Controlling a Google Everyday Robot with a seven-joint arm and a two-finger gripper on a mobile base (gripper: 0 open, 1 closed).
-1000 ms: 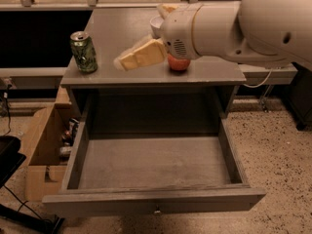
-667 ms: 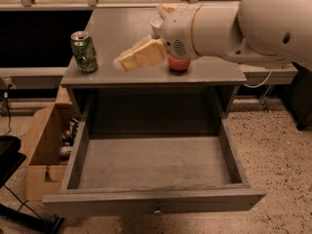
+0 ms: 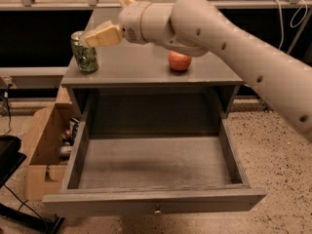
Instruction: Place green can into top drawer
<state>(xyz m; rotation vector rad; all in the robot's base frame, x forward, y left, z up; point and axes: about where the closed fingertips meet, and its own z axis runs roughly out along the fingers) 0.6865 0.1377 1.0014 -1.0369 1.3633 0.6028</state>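
Note:
The green can (image 3: pixel 85 55) stands upright at the front left corner of the grey cabinet top (image 3: pixel 146 69). My gripper (image 3: pixel 92 37) reaches in from the right, and its tan fingers (image 3: pixel 103 35) point left with their tips at the can's silver top. The top drawer (image 3: pixel 153 162) is pulled wide open below the cabinet top, and nothing lies in it. Its flat front panel carries a small metal knob (image 3: pixel 157 210).
A red apple (image 3: pixel 179 61) sits on the cabinet top, right of centre, under my arm (image 3: pixel 229 43). A tan cardboard box (image 3: pixel 46 150) with items in it stands on the floor left of the drawer. A black object (image 3: pixel 9 157) is at the far left.
My gripper has swung left across the cabinet top, from beside the apple to the top of the green can. The apple now shows fully.

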